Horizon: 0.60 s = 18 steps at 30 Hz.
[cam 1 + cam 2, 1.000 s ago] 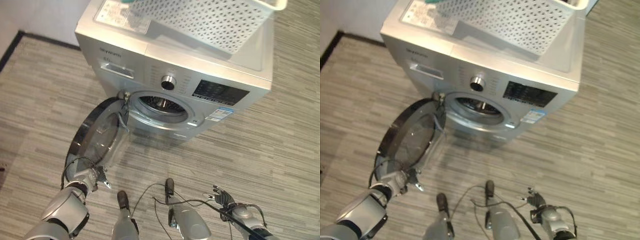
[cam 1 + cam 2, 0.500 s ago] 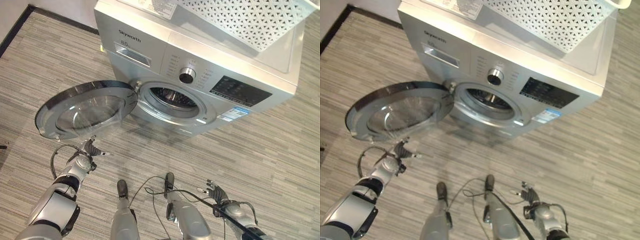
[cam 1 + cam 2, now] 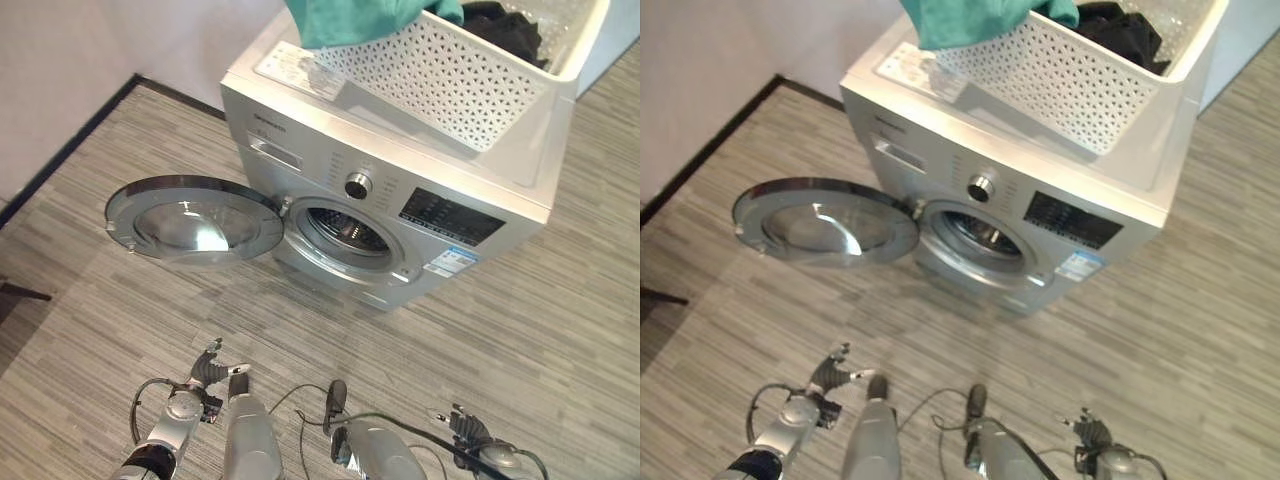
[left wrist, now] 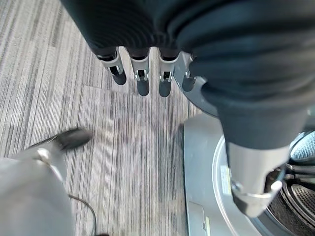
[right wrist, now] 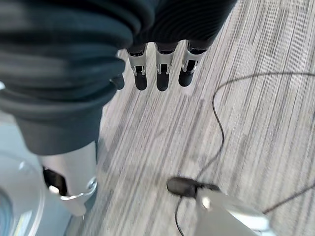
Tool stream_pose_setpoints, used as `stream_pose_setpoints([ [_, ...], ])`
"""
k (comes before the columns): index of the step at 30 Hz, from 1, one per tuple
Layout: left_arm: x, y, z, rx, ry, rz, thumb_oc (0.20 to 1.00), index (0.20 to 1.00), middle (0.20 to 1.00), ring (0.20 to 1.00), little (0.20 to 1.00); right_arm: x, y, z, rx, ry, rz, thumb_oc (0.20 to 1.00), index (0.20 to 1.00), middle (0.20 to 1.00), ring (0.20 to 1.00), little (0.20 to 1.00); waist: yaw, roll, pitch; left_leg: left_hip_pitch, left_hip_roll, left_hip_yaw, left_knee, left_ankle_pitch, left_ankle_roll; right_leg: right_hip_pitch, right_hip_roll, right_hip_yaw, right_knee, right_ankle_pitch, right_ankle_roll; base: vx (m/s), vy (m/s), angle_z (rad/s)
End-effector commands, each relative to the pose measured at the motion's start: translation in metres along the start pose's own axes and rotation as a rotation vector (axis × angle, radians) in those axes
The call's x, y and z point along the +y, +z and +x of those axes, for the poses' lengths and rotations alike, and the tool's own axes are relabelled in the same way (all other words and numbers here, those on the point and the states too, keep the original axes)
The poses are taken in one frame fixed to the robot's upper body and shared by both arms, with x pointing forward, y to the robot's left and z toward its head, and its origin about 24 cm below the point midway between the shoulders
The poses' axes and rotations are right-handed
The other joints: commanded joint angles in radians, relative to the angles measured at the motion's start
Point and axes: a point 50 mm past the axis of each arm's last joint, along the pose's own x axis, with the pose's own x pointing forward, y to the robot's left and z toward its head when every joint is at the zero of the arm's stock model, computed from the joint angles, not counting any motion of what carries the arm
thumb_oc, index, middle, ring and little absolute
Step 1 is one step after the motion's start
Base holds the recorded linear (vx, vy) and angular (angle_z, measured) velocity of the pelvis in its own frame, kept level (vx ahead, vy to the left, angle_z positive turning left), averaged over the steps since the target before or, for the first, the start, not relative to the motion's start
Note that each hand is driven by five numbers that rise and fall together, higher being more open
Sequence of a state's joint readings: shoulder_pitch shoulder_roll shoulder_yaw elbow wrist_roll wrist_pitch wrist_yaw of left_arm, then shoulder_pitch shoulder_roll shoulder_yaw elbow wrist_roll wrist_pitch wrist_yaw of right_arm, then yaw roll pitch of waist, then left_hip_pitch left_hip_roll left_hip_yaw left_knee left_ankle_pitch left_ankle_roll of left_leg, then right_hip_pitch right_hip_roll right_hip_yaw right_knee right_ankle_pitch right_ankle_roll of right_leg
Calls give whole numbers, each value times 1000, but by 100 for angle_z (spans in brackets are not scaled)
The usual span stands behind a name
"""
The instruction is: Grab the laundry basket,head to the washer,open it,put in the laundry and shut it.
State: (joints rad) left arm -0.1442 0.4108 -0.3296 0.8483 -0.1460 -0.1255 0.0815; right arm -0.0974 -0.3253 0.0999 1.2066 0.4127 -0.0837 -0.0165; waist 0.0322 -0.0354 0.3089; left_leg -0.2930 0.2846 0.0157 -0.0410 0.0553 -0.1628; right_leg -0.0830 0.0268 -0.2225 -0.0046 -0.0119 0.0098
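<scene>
Washer door [image 3: 195, 220] swung open at 10 o'clock | laundry basket [image 3: 450, 60] atop washer [image 3: 400, 170], loaded | I see left hand [image 3: 210, 372], right hand [image 3: 462, 428] slack, empty.

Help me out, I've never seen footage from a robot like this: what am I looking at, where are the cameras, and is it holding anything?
A humanoid robot stands before a washing machine. Two pictures come from cameras in its head, looking down; two come from its wrists, looking along each hand at the floor. The washer's door hangs wide open, drum visible. A white laundry basket sits on top, holding a teal cloth and dark clothes. The left hand and right hand hang low, fingers relaxed, holding nothing.
</scene>
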Motion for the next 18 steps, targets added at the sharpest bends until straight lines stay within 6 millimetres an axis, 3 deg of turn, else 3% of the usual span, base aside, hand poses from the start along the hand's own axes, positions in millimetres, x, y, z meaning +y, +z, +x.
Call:
stream_pose_setpoints([
  [1, -1, -3, -3, -8, -2, -18, 1000, 1000, 1000, 1000, 1000, -37, -24, -9, 63, -127, 8, 1000, 1000, 1000, 1000, 1000, -13, 38, -75, -8, -69, -27, 115, 36, 69, 31, -139, 25, 135, -158, 69, 409, 535, -60],
  [3, 2, -19, -11, 33, 15, -71, 1000, 1000, 1000, 1000, 1000, -58, -32, -14, 89, -225, 182, 1000, 1000, 1000, 1000, 1000, -22, 37, -122, 20, -150, -12, 181, -39, 108, 69, -208, 42, 173, -137, 104, 380, 501, -42],
  [7, 5, -25, -15, 49, 34, -85, 1000, 1000, 1000, 1000, 1000, -73, -28, -16, 68, -286, 268, 1000, 1000, 1000, 1000, 1000, -24, 45, -148, 60, -189, 7, 176, -66, 141, 44, -246, 59, 258, -100, 117, 188, 292, -36],
  [8, 11, -25, -16, 46, 53, -91, 1000, 1000, 1000, 1000, 1000, -94, -19, -20, 22, -371, 387, 1000, 1000, 1000, 1000, 1000, -39, 53, -142, 99, -222, 23, 172, -88, 178, 1, -273, 88, 388, -18, 121, 115, 345, -22],
  [9, 13, -24, -16, 41, 62, -99, 1000, 1000, 1000, 1000, 1000, -106, -14, -23, -12, -421, 466, 1000, 1000, 1000, 1000, 1000, -40, 61, -140, 111, -231, 32, 168, -97, 190, -22, -280, 91, 424, -1, 124, 229, 484, -38],
  [10, 16, -26, -19, 41, 83, -115, 1000, 1000, 1000, 1000, 1000, -131, -4, -31, -93, -526, 581, 1000, 1000, 1000, 1000, 1000, -42, 69, -147, 156, -246, 47, 151, -122, 200, -38, -319, 47, 410, 24, 136, 127, 242, -38],
  [11, 16, -26, -19, 41, 82, -115, 1000, 1000, 1000, 1000, 1000, -131, -4, -31, -93, -526, 581, 1000, 1000, 1000, 1000, 1000, -41, 70, -149, 154, -245, 47, 148, -117, 201, -38, -317, 46, 405, 30, 135, 152, 188, -47],
  [12, 17, -27, -19, 39, 93, -125, 1000, 1000, 1000, 1000, 1000, -147, 9, -37, -154, -576, 592, 1000, 1000, 1000, 1000, 1000, -44, 75, -156, 174, -249, 49, 131, -128, 201, -37, -321, 23, 346, 22, 135, 122, 52, -28],
  [13, 18, -27, -20, 38, 105, -149, 1000, 1000, 1000, 1000, 1000, -172, 39, -48, -280, -650, 585, 1000, 1000, 1000, 1000, 1000, -51, 71, -163, 201, -258, 55, 114, -149, 200, -46, -322, 3, 196, 31, 150, 122, 52, -29],
  [14, 17, -27, -20, 37, 105, -150, 1000, 1000, 1000, 1000, 1000, -172, 39, -48, -281, -652, 585, 1000, 1000, 1000, 1000, 1000, -51, 73, -164, 199, -257, 55, 112, -145, 200, -43, -320, 1, 185, 40, 149, 98, -6, -21],
  [16, 15, -28, -20, 39, 108, -157, 1000, 1000, 1000, 1000, 1000, -179, 72, -57, -416, -685, 570, 1000, 1000, 1000, 1000, 1000, -59, 67, -165, 212, -262, 58, 109, -159, 203, -62, -310, 26, 77, 83, 166, 85, -27, -34],
  [17, 14, -24, -17, 31, 121, -168, 1000, 1000, 1000, 1000, 1000, -186, 111, -72, -601, -700, 583, 1000, 1000, 1000, 1000, 1000, -79, 57, -153, 224, -271, 46, 122, -178, 207, -71, -293, 103, 42, 93, 182, 78, -21, -23],
  [18, 14, -23, -16, 29, 122, -167, 1000, 1000, 1000, 1000, 1000, -185, 111, -72, -600, -701, 585, 1000, 1000, 1000, 1000, 1000, -77, 54, -153, 220, -274, 48, 123, -173, 208, -74, -295, 105, 39, 99, 181, 47, -16, -1],
])
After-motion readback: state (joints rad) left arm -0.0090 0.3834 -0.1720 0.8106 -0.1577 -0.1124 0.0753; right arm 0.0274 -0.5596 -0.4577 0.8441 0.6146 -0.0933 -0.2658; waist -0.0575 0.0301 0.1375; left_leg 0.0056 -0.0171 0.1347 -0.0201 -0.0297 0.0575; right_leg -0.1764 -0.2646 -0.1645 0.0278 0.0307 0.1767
